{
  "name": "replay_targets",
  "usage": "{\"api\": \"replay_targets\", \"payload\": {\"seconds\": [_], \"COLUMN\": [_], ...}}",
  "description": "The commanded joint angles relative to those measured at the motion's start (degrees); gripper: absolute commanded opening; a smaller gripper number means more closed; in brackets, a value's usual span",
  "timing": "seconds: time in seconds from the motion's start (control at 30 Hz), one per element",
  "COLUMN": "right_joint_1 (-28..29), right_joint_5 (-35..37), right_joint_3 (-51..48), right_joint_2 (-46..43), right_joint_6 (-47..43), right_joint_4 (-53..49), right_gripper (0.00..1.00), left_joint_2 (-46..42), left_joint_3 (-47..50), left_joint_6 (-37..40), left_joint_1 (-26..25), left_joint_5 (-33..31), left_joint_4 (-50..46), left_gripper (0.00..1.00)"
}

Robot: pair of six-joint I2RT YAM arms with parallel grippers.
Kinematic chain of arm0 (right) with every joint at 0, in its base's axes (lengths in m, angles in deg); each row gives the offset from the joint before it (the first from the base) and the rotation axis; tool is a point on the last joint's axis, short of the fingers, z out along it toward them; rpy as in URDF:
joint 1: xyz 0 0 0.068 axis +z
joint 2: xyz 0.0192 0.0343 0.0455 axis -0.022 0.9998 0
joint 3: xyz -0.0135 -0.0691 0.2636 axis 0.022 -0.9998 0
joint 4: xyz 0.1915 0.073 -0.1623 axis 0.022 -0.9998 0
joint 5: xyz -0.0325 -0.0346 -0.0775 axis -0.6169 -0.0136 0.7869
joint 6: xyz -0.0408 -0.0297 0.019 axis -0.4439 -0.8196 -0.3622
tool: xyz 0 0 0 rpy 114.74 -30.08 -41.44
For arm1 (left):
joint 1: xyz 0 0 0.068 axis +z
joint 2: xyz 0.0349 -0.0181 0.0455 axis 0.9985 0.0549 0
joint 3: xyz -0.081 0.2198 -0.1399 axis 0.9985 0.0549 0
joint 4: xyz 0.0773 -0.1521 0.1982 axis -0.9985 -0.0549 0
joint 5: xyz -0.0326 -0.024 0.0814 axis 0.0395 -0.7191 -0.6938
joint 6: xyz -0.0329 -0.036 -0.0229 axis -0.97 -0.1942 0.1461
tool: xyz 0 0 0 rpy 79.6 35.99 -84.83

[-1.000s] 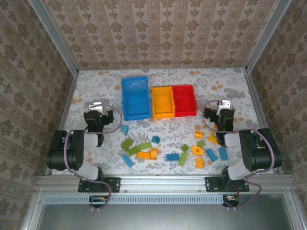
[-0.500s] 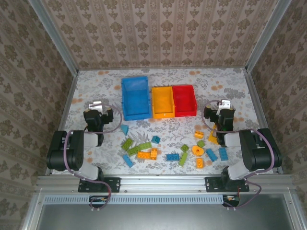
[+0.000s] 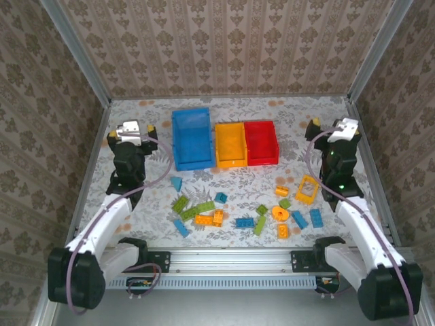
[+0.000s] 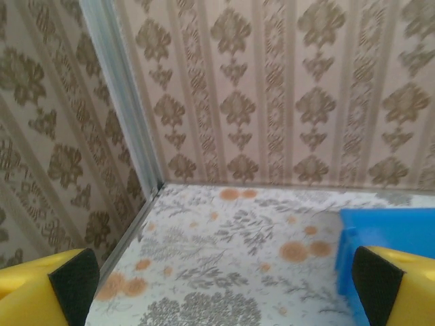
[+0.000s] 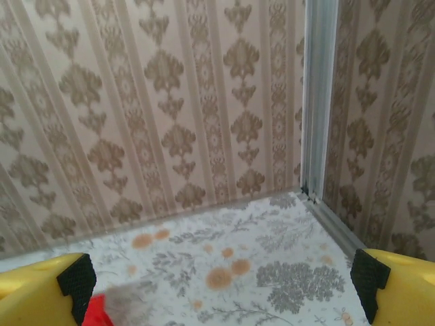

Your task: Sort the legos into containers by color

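Left gripper (image 3: 130, 133) and right gripper (image 3: 333, 129) risen from the folded rest, now nearer the frame top.
Both spread wide and empty, likely lifted clear for reach. Legos (image 3: 204, 219): loose on worktop (image 3: 299, 112), lower centre. Blue bin (image 3: 175, 139), orange bin (image 3: 230, 126), red bin (image 3: 261, 124): upper centre, awaiting sorting.

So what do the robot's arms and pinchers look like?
The left arm and right arm both have chunky black joints with smooth white tubes between them. A thin purple-grey cable loops along each one. The left gripper and right gripper each carry a silvery camera box. Their fingers are bright yellow with black pads inside.
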Motion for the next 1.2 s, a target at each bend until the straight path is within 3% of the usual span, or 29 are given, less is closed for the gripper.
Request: {"api": "replay_targets", "payload": {"seconds": [0.0, 0.03, 0.1, 0.13, 0.17, 0.2, 0.23, 0.3, 0.4, 0.53, 0.77, 0.97, 1.17], "right_joint_1": [0.9, 0.3, -0.7, -1.6, -3.3, -3.7, -3.6, -1.2, 2.7, 8.8, 18.5, 21.4, 19.9], "right_joint_5": [-1.4, -8.1, -25.4, -32.3, -41.8, -45.3, -43.6, -36.0, -27.6, -20.7, -15.4, -13.5, -9.5], "right_joint_3": [16.5, 21.6, 26.4, 24.2, 19.6, 17.0, 18.2, 26.0, 34.3, 38.6, 35.9, 29.3, 19.9], "right_joint_2": [-2.1, -1.0, 0.2, -0.6, -1.8, -2.4, -1.9, 1.2, 4.1, 6.8, 7.8, 7.1, 4.8], "right_joint_6": [11.6, 15.5, 23.2, 28.1, 30.5, 34.0, 34.7, 30.8, 26.0, 24.8, 28.2, 34.0, 41.0], "right_joint_4": [-28.2, -35.5, -42.9, -40.1, -33.1, -28.8, -32.9, -49.3, -64.8, -77.5, -83.3, -89.5, -91.9], "right_gripper": [1.0, 1.0, 1.0, 1.0, 1.0, 1.0, 0.98, 0.84, 0.81, 0.73, 0.65, 0.6, 0.59], "left_joint_2": [-3.5, -4.2, -5.2, -5.1, -5.1, -5.0, -4.6, -3.1, -2.4, -4.5, -7.6, -6.5, -4.5], "left_joint_3": [-5.7, -7.6, -17.1, -20.8, -21.4, -21.1, -21.0, -22.8, -26.1, -25.2, -22.1, -20.6, -17.6], "left_joint_6": [0.6, -2.8, -24.0, -28.2, -30.7, -32.7, -36.0, -38.5, -35.7, -33.9, -36.4, -36.4, -34.5], "left_joint_1": [-4.0, -4.8, -4.3, -3.2, -1.7, 1.2, 4.5, 6.4, 2.2, -2.6, -7.6, -15.7, -25.5], "left_joint_5": [-3.0, -4.0, -4.0, -0.4, 4.0, 11.2, 19.4, 26.7, 26.4, 25.1, 27.0, 28.3, 28.5], "left_joint_4": [-8.7, -11.1, -35.4, -43.6, -43.8, -43.4, -43.5, -46.9, -53.9, -59.4, -62.0, -61.8, -57.8], "left_gripper": [1.0, 1.0, 1.0, 1.0, 1.0, 1.0, 1.0, 1.0, 1.0, 1.0, 0.95, 0.9, 0.88]}}
